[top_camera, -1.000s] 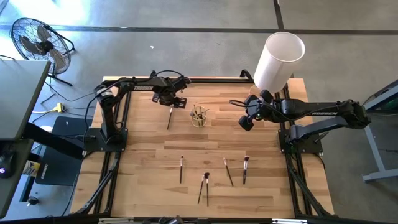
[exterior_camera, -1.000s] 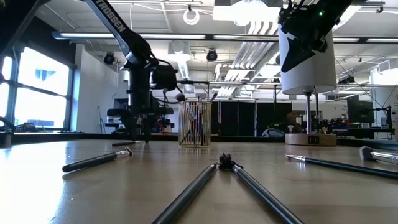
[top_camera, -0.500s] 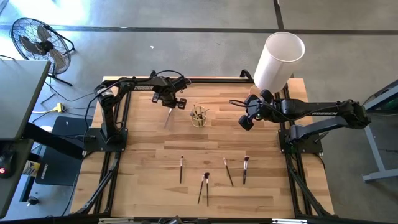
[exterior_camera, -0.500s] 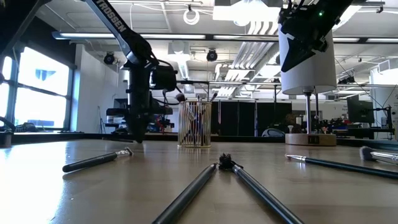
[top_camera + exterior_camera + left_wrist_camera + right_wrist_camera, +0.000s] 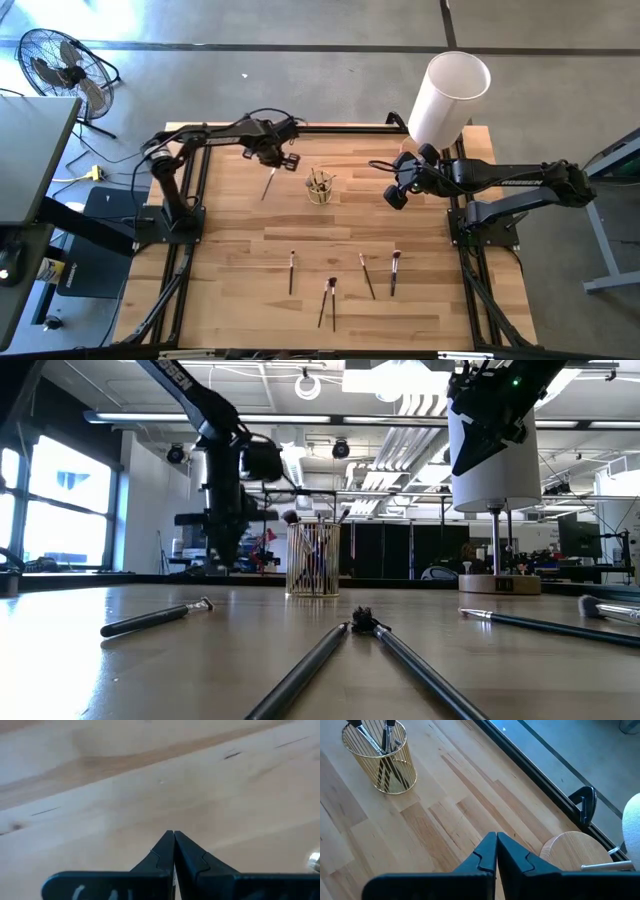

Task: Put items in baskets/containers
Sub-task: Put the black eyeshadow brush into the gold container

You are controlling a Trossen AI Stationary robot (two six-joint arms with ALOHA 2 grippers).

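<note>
a: high view first. the left gripper (image 5: 274, 157) is hovering in the upper middle of the table (image 5: 230, 300), and one brush (image 5: 267, 185) is slanting down from its tips.

b: looks pinched by its top end to me, ready for the cup (image 5: 320, 187) just to the right, which is already holding several.

a: five loose brushes (image 5: 367, 276) are waiting across the lower middle. the right gripper (image 5: 394, 197) is idling right of the cup, beneath the white cylinder (image 5: 448, 95).

b: low view: the left gripper (image 5: 218, 558) is hanging left of the cup (image 5: 313, 558), centre frame.

a: left wrist view: fingers (image 5: 162, 852) are pressing tight together, blurred wood beyond and something shiny at the right edge. no handle showing here, so the grip is my guess.

b: right wrist view: fingers (image 5: 485, 850) are closed on nothing, parked clear, with the cup (image 5: 382, 757) at upper left.
</note>
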